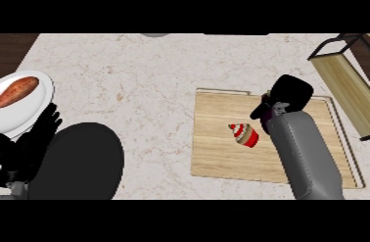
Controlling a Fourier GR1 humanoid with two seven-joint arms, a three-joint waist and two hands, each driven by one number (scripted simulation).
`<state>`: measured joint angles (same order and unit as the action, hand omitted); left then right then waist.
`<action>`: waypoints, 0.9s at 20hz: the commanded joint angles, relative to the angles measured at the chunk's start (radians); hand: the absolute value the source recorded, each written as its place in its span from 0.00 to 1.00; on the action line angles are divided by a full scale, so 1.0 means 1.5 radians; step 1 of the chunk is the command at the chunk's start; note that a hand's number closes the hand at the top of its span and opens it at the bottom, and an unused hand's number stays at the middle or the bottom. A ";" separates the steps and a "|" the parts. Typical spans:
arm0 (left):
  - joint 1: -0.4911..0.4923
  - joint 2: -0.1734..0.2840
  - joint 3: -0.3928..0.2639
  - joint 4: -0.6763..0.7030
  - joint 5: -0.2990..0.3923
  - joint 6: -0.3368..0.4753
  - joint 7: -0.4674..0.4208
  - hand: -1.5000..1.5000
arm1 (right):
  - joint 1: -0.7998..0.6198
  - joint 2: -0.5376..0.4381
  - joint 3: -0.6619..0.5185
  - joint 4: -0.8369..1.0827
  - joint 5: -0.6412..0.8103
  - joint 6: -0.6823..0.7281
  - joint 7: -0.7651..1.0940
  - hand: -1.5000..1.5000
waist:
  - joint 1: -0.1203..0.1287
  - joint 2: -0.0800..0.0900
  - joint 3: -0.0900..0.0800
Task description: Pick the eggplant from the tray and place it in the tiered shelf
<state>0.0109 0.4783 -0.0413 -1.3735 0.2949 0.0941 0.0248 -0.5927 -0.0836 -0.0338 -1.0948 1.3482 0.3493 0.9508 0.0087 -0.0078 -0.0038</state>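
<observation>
Only a bit of the dark purple eggplant shows; the rest may be hidden under my right hand. That hand hangs over the far edge of the wooden tray, its back toward me, and covers whatever lies below it. The tiered shelf, with a black frame and pale wooden boards, stands at the right edge of the counter, a little right of my right hand. At the lower left my left hand rests open with fingers up.
A red and white striped cupcake-like item lies on the tray just left of my right forearm. A white plate holding an orange-brown sweet potato sits at the left edge. A round black object lies beside the left hand.
</observation>
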 commanded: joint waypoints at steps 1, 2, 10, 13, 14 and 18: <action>-0.007 -0.018 -0.017 -0.011 -0.023 0.018 0.009 0.50 | -0.065 -0.014 -0.078 0.086 0.003 -0.107 0.054 1.00 | 0.011 0.011 0.003; 0.013 0.022 0.011 -0.017 0.006 -0.024 0.005 0.50 | -0.060 -0.047 -0.118 0.072 -0.015 -0.126 0.045 1.00 | 0.015 0.011 0.004; -0.021 0.002 0.013 -0.006 0.002 -0.018 0.031 0.50 | -0.211 -0.086 -0.191 0.185 -0.006 -0.260 0.083 1.00 | 0.015 0.011 0.003; -0.021 -0.012 0.002 -0.007 -0.021 -0.010 0.018 0.50 | -0.245 -0.075 -0.180 0.162 0.009 -0.260 0.119 1.00 | 0.007 0.008 0.003; -0.018 -0.001 0.008 -0.044 -0.014 -0.002 0.046 0.50 | -0.263 -0.083 -0.192 0.166 0.012 -0.279 0.125 1.00 | 0.013 0.008 0.003; 0.013 -0.018 0.013 -0.015 -0.021 -0.002 0.006 0.50 | -0.279 -0.070 -0.206 0.065 -0.001 -0.277 0.137 1.00 | -0.002 0.002 0.002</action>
<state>0.0091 0.4607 -0.0289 -1.3966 0.2685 0.0879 0.0515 -0.9631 -0.1906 -0.3187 -0.9229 1.3571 -0.0179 1.0606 0.0161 0.0006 0.0000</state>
